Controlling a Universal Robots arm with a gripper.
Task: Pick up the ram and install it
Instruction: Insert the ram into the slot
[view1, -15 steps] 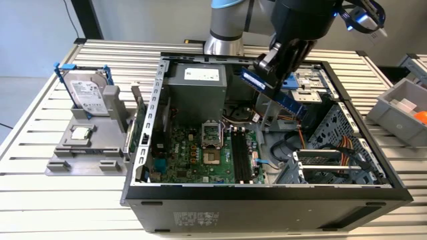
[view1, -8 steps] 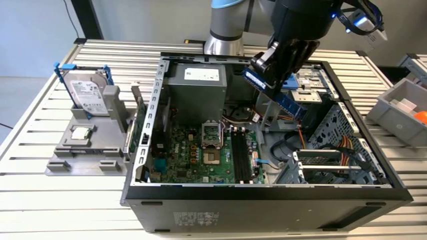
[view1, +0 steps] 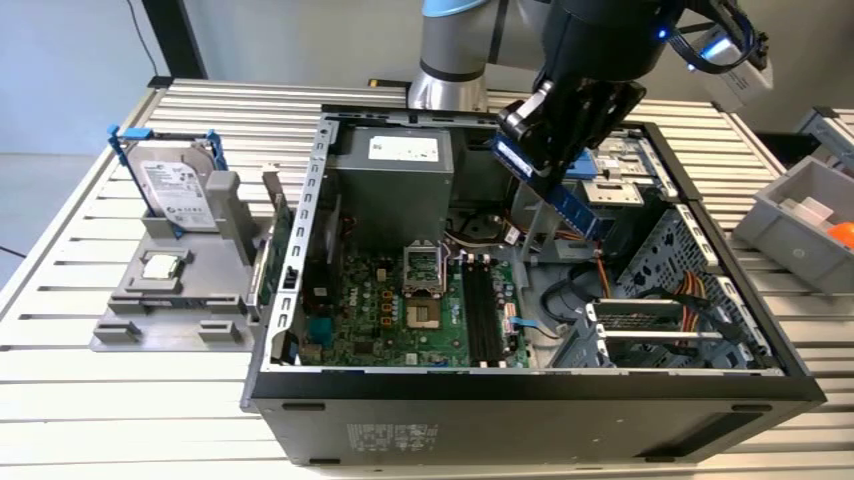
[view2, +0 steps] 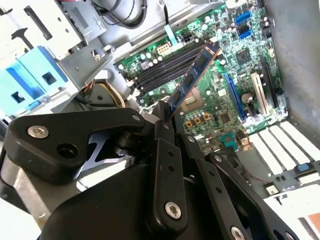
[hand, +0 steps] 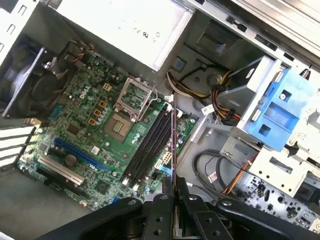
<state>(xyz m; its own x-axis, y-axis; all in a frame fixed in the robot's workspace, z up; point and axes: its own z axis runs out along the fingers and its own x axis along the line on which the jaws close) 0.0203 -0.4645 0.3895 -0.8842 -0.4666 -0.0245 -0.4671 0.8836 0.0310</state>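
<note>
The ram (view1: 567, 200) is a narrow bluish stick with dark chips. It hangs tilted above the open computer case (view1: 287, 300), over the motherboard's right side in the exterior view. My gripper (view1: 525, 148) is shut on its middle. In the second wrist view the ram (view2: 192, 77) juts out from the black fingers (view2: 165, 150) toward the black memory slots (view2: 165, 67). In the first wrist view the ram (hand: 173, 145) shows edge-on, beside the memory slots (hand: 147, 142) and apart from them. The slots (view1: 487, 310) hold no stick.
A grey stand at the exterior view's left holds a silver hard drive (view1: 174, 190) and a small square processor chip (view1: 163, 266). Inside the case are the power supply (view1: 394, 170), an open processor socket (view1: 420, 270), cables (view1: 667, 290) and a blue drive bracket (hand: 277, 107). A grey bin (view1: 801, 215) stands at the right.
</note>
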